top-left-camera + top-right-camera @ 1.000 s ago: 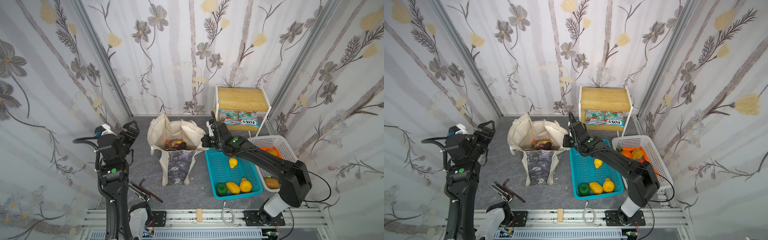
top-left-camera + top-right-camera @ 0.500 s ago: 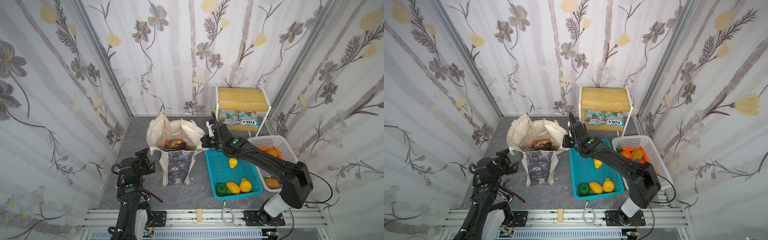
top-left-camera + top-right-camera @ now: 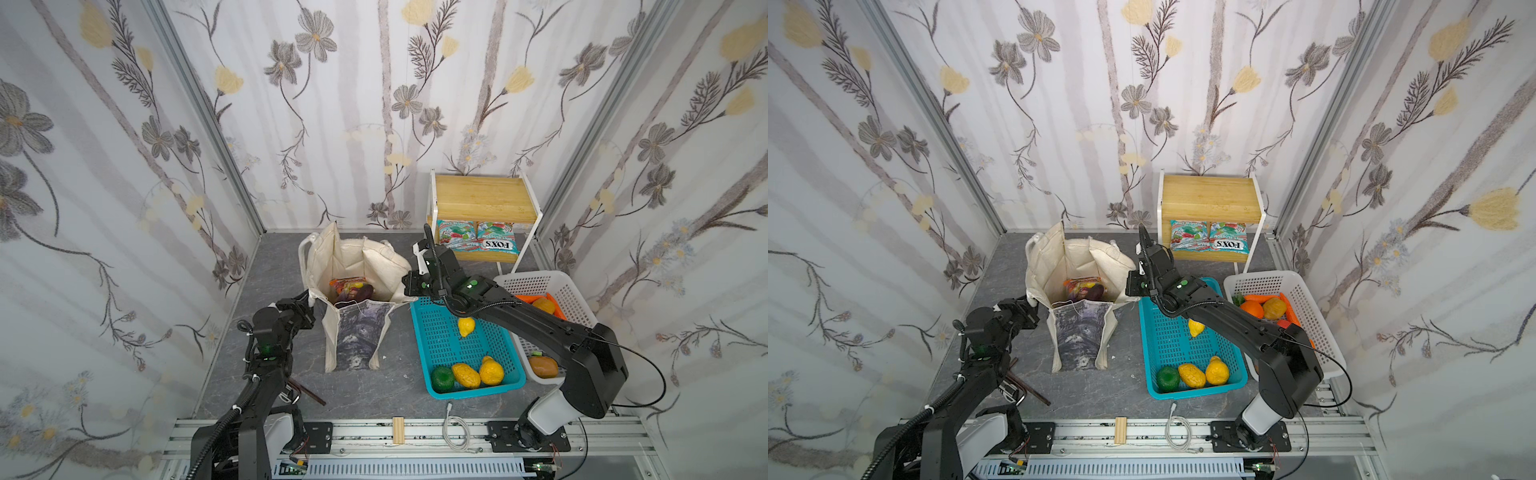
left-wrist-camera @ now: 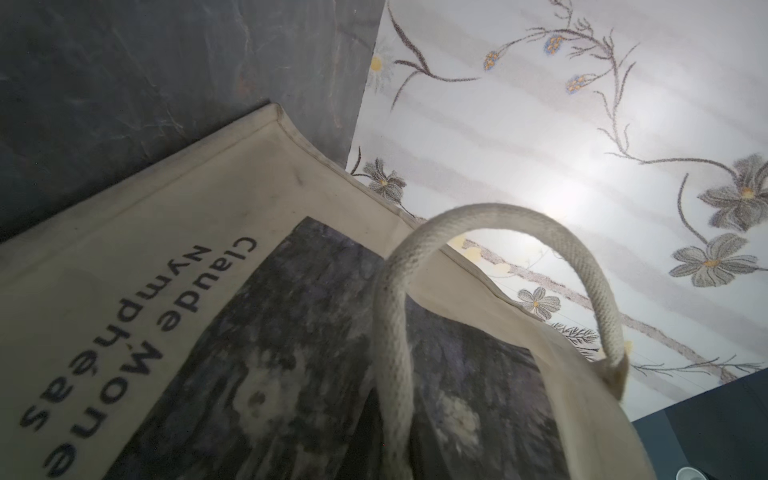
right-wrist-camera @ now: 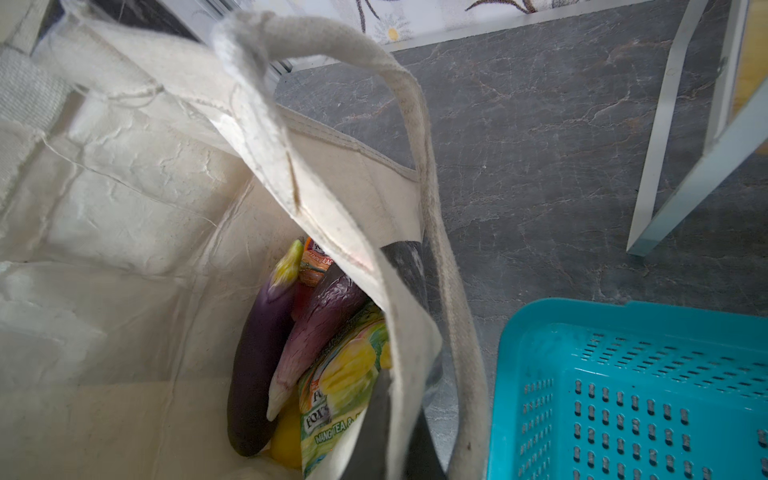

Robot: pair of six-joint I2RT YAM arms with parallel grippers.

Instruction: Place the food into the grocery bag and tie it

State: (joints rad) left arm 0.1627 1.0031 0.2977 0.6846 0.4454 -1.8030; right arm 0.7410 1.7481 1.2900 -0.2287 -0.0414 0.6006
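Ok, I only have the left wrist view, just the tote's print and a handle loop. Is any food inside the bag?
Observer: Yes. The right wrist view shows a purple eggplant and a yellow-green snack packet lying inside the grocery bag.
Operator: Where is the right gripper?
Observer: In a top view the right gripper is shut at the bag's rim, on the side facing the teal basket, apparently pinching the cloth.
Operator: What food is outside?
Observer: The teal basket holds three yellow fruits and one green fruit.
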